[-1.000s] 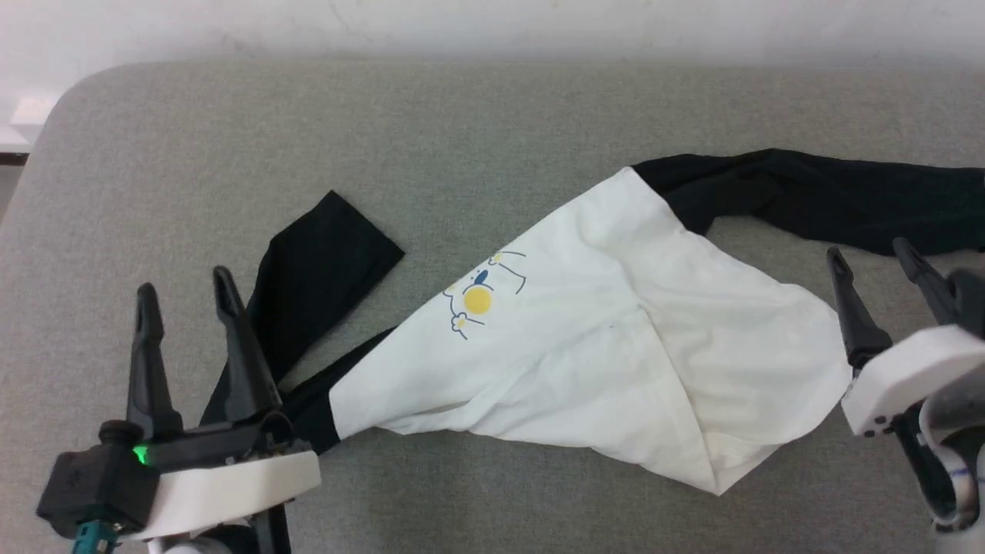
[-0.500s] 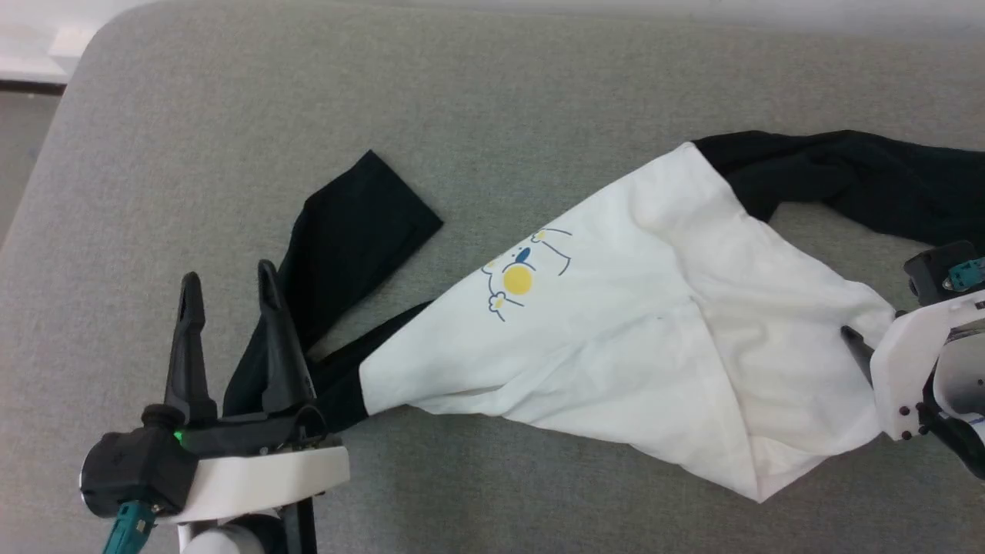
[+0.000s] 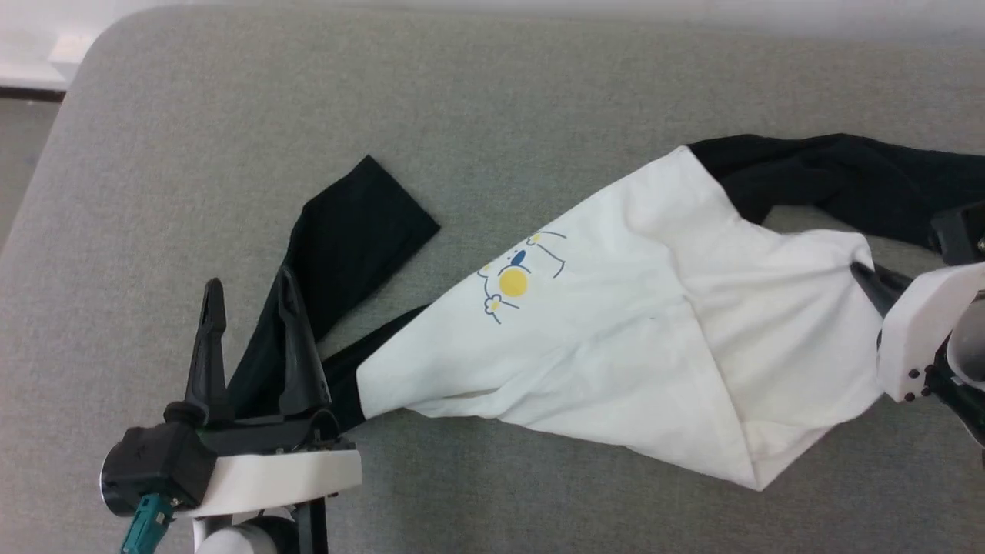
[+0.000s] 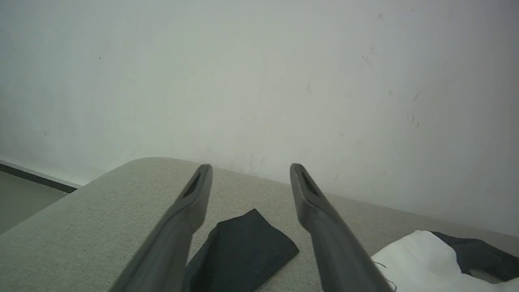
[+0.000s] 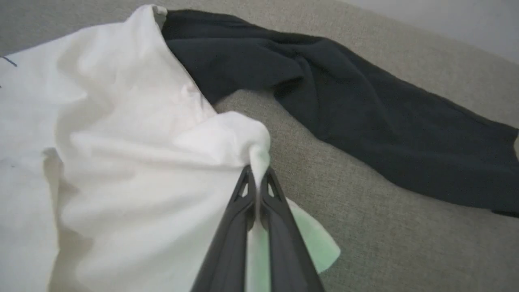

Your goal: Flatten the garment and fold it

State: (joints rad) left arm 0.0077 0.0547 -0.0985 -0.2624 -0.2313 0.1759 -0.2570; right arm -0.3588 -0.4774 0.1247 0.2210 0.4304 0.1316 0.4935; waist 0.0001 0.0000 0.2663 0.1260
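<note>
The garment (image 3: pixel 616 338), a white T-shirt with black sleeves and a small yellow-and-blue print, lies crumpled across the grey surface. One black sleeve (image 3: pixel 346 246) points left, the other sleeve (image 3: pixel 846 177) runs off to the right. My right gripper (image 5: pixel 256 175) is shut on a bunched white edge of the garment (image 5: pixel 239 138), lifting it slightly; in the head view this gripper (image 3: pixel 866 277) sits at the garment's right side. My left gripper (image 3: pixel 246 296) stands open over the left sleeve, nothing between its fingers (image 4: pixel 194 194).
The grey padded surface (image 3: pixel 231 115) has a rounded far-left corner, with floor beyond it. A pale wall (image 4: pixel 259 81) rises behind the surface's far edge.
My right gripper moved in onto the garment's right edge, closed on the white cloth and raised it a little. The head camera shifted; the left gripper stayed open.
</note>
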